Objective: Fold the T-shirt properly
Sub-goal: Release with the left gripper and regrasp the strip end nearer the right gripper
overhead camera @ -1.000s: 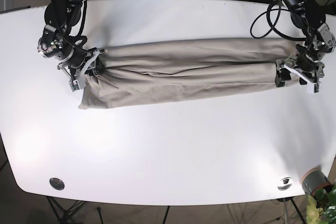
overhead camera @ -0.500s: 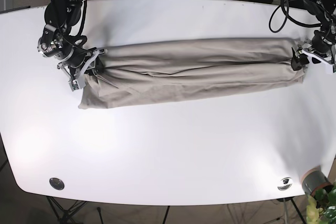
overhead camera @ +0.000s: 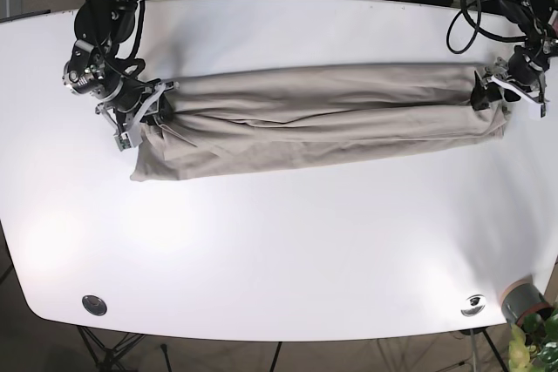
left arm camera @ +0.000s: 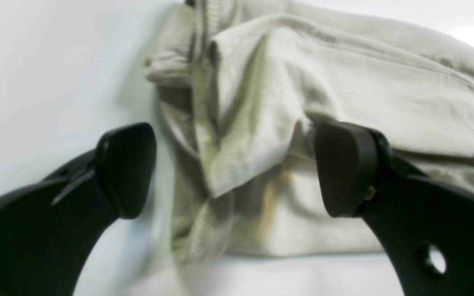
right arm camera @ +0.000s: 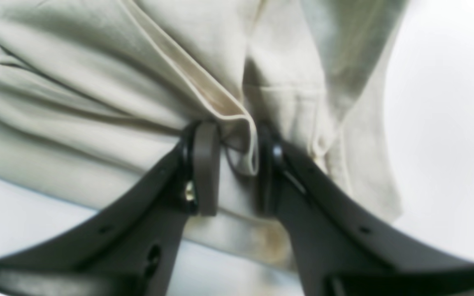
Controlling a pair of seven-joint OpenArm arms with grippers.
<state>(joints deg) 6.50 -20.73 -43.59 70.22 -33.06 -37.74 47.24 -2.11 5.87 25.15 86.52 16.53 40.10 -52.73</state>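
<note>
STEP: lengthwise fold laid, ends being handled | T-shirt [overhead camera: 318, 118] lying as a long band on the surface [overhead camera: 279, 250], stretching between both claws | right claw [right arm camera: 237, 164] pinching a hem fold | left claw [left arm camera: 237, 168] spread, straddling the bunched end | NEXT: likely regripping for the crosswise fold.

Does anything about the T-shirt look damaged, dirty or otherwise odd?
Yes. The T-shirt carries a yellowish stain near its edge, just below the right claw. The left wrist view shows a similar orange-brown streak between the open left claw's fingers.
</note>
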